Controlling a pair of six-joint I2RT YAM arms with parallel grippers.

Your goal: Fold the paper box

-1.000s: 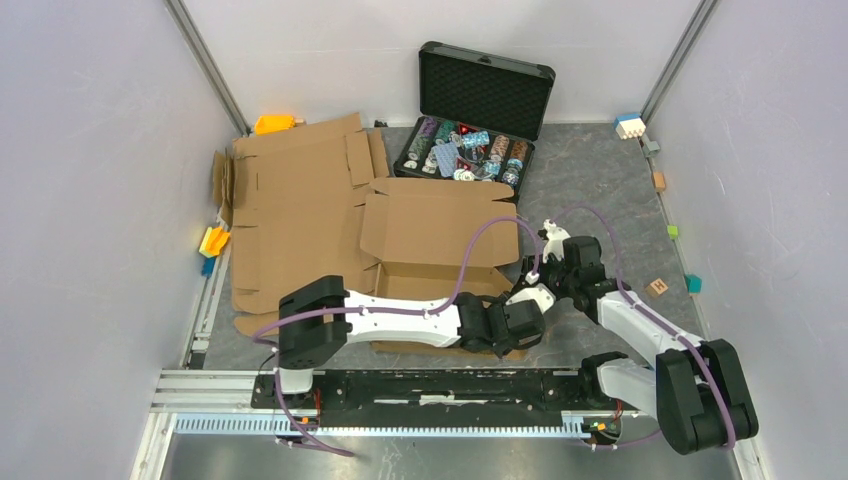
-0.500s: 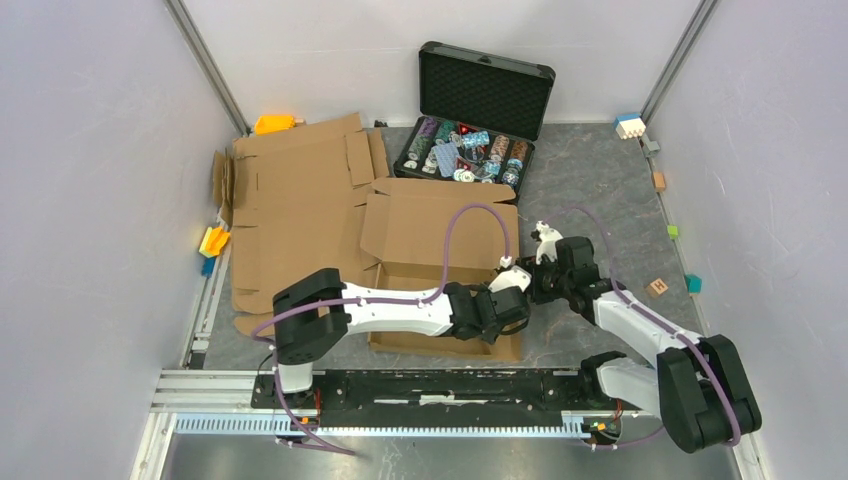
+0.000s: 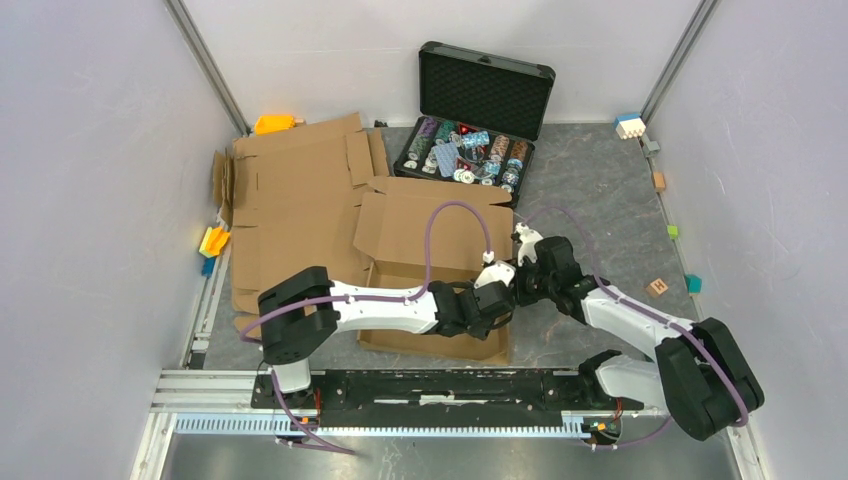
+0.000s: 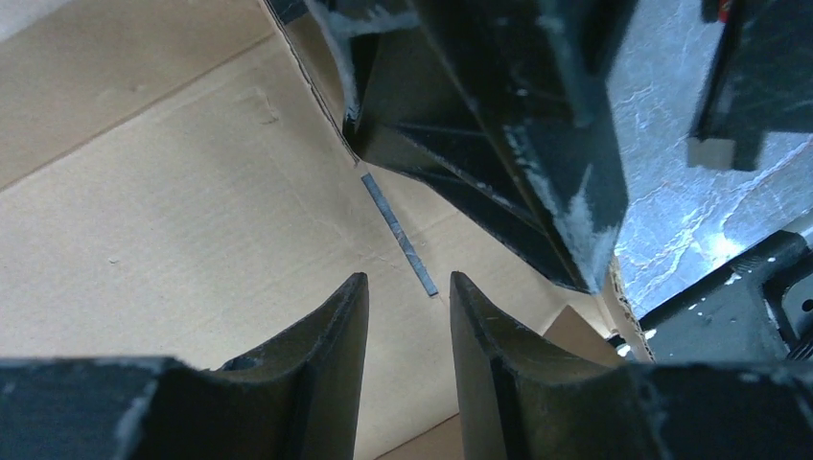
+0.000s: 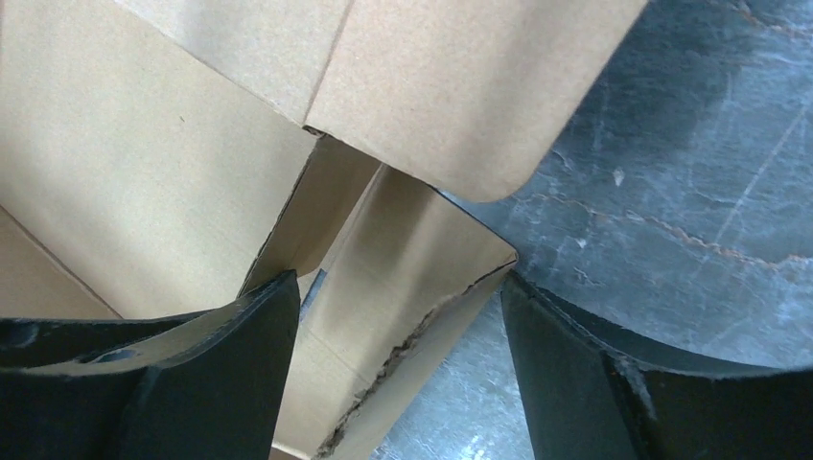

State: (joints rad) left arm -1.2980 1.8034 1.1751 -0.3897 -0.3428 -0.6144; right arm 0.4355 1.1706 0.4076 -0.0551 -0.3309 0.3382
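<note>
Two grippers meet at the right wall of the paper box (image 3: pixel 430 225), near the front of the table (image 3: pixel 600 180). The right gripper (image 5: pixel 398 280) is farther back, jaws wide apart around that wall. The left gripper (image 4: pixel 407 283) reaches inside, jaws apart, holding nothing

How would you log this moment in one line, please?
task: fold paper box | left gripper: open, empty, above box panel | right gripper: open, straddling box wall

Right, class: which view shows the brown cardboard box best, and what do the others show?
Top external: nearly the whole paper box shows, its top open. Left wrist shows a creased panel and the other gripper; right wrist only one corner wall and a flap.
</note>
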